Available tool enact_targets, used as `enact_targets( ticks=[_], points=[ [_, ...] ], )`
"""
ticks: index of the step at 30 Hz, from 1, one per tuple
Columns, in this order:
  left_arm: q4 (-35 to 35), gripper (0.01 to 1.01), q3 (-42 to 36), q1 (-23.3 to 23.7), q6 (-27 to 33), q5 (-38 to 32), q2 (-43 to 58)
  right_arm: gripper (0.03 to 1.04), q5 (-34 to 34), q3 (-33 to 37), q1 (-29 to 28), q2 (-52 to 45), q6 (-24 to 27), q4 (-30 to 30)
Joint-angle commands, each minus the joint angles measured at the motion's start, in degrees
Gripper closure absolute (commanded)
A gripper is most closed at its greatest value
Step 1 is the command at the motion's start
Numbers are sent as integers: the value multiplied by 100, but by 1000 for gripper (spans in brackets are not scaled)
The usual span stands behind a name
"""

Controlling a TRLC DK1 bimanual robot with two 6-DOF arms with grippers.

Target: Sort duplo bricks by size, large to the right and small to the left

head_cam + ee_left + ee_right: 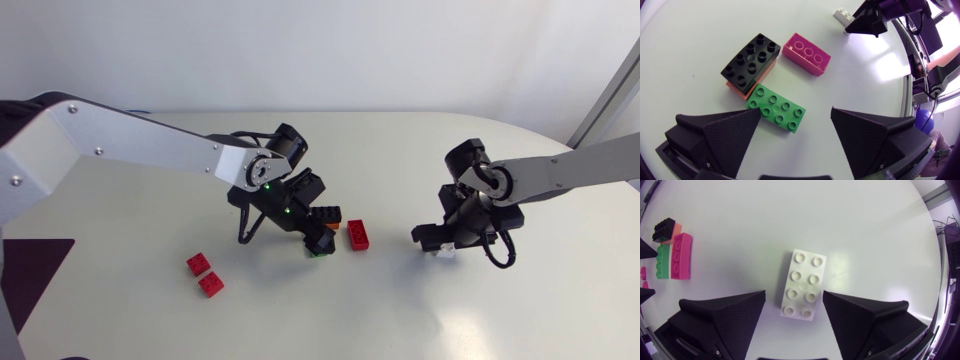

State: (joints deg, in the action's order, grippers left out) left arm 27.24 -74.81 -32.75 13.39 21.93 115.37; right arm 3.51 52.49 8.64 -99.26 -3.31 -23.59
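Marker for all places: the green brick (776, 107), flat on the white table (400, 320), studs up, two rows of four, bright and glossy. Lying ahead of the left gripper (796, 111) and partly between its fingers. Jaws spread wide, one fingertip just beside the brick's corner, the other well off its far side. Cannot tell whether that near tip touches.

Just beside the green brick, on the side away from the left gripper: an orange brick (735, 89) with a black brick (751, 61) stacked on top. Black also two rows of four studs, set a little askew, leaving a strip of orange showing.

Near the green brick, just beside the black one but apart from both: a pink brick (806, 53), about as wide as the green one, with three ringed circles in a single row on its upper face.

Well apart from the green brick, toward the right arm's side: a white brick (803, 284), two rows of four studs, flat, studs up. Sitting between the fingers of the right gripper (794, 292), jaws spread, bare table on either side, neither finger touching.

Apart from the green brick on the left arm's side: two small red bricks (204, 274), squarish, shorter than the green one, close together.
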Motion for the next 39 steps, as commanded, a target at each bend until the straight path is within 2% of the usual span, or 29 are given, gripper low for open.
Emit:
enact_targets(
  ticks=[1, 10, 15, 19, 24, 30, 39],
  points=[
    [176, 64, -69, -12, -170, 39, 91, 154, 62, -2, 234, 170, 24, -40],
    [264, 64, 19, -319, -214, 373, -50, 156, 238, 868, 1333, 83, -521, -444],
    [334, 64, 80, -495, -214, 637, -252, 156, 335, 1273, 1763, -199, -724, -602],
    [343, 61, 203, -232, -179, 883, -691, 156, 326, 1545, 1957, -708, -820, -620],
    [431, 59, 388, 375, -3, 909, -1289, 156, 264, 1905, 2071, -1113, -899, -664],
    [448, 59, 432, 973, 358, 892, -1456, 159, 256, 1984, 2264, -1341, -1014, -664],
    [440, 59, 335, 1122, 507, 900, -1368, 159, 256, 2020, 2308, -1060, -1075, -778]
  ],
)
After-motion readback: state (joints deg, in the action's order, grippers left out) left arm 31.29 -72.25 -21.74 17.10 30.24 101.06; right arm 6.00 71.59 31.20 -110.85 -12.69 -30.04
